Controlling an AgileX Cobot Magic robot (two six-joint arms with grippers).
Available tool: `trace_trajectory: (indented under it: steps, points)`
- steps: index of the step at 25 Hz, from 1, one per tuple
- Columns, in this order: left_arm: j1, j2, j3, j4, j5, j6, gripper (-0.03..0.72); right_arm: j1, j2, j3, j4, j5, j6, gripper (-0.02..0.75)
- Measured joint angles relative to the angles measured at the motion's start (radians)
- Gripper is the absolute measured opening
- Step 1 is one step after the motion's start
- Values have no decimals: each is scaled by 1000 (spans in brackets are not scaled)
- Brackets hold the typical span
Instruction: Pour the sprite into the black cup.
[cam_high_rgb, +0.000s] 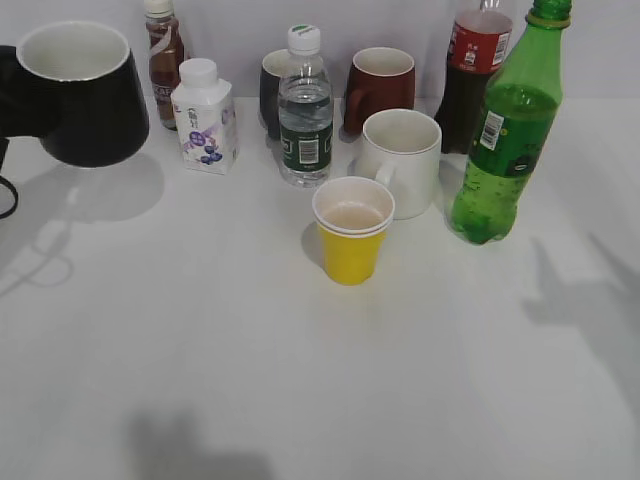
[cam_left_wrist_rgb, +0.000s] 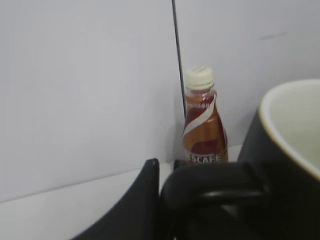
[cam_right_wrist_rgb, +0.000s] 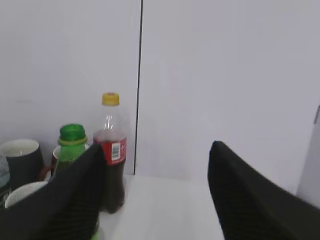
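— What can you read from your end?

— On my left wrist feed, "NESCAFE" on the brown coffee bottle (cam_left_wrist_rgb: 204, 125) with the cream cap. The cola bottle (cam_right_wrist_rgb: 112, 150) shows a red label, text too small.

— And the sprite?

— The sprite (cam_high_rgb: 508, 130) stands upright at the far right of the table (cam_high_rgb: 200, 350), green cap on, white barcode patch facing me — untouched. My right gripper (cam_right_wrist_rgb: 155, 195) is spread wide, holding nothing.

— The black cup?

— The black cup (cam_high_rgb: 80, 95) is up at far left, white inside; my left gripper (cam_left_wrist_rgb: 165, 200) clamps its handle.
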Motion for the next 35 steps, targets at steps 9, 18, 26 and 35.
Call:
trace_trajectory:
  steps: [9,18,26,35]
  points:
    - [-1,-23,0,20,24,1,55,0,424,42,-171,-244,134,504]
    - [-1,-45,0,27,64,1,55,0,730,34,-429,-571,309,645]
    - [-1,-92,0,98,64,1,54,0,885,-104,-449,-599,341,662]
    - [-78,-165,0,117,271,1,52,0,1093,-298,-600,-601,447,650]
